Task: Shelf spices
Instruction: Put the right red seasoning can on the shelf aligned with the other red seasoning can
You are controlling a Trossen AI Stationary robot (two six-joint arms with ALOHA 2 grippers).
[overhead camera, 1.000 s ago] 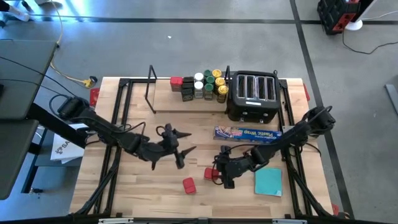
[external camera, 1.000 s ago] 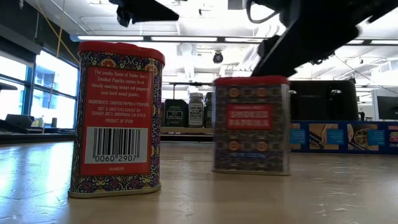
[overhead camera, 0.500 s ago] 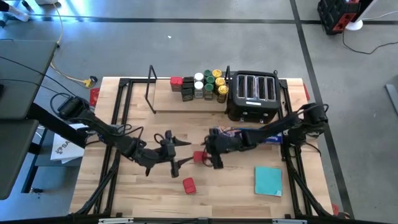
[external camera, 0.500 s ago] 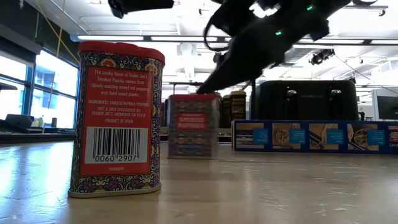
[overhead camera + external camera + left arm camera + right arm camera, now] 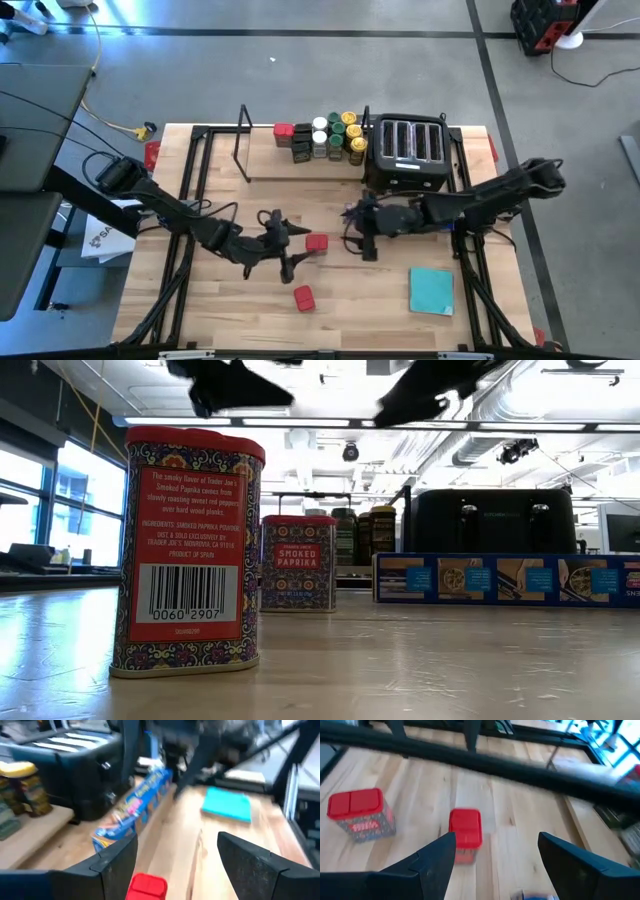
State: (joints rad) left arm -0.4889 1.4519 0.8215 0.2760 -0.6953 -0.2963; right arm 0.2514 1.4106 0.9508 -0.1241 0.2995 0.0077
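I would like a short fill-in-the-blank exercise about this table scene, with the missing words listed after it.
1. The number of red paprika tins standing loose on the bare table is ____.
2. The black toaster has ____ slots.
3. The flat teal square lies nearest the ____ gripper.
4. The left gripper has its fingers ____.

Missing words: two; four; right; open

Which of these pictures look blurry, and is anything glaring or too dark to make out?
Left wrist view: smeared throughout; the blue box and teal square are soft. Right wrist view: softly blurred, though both red tins read clearly. Low view: the near tin is crisp, ceiling lights glare, arms overhead are dark silhouettes. High view: evenly lit, sharp.
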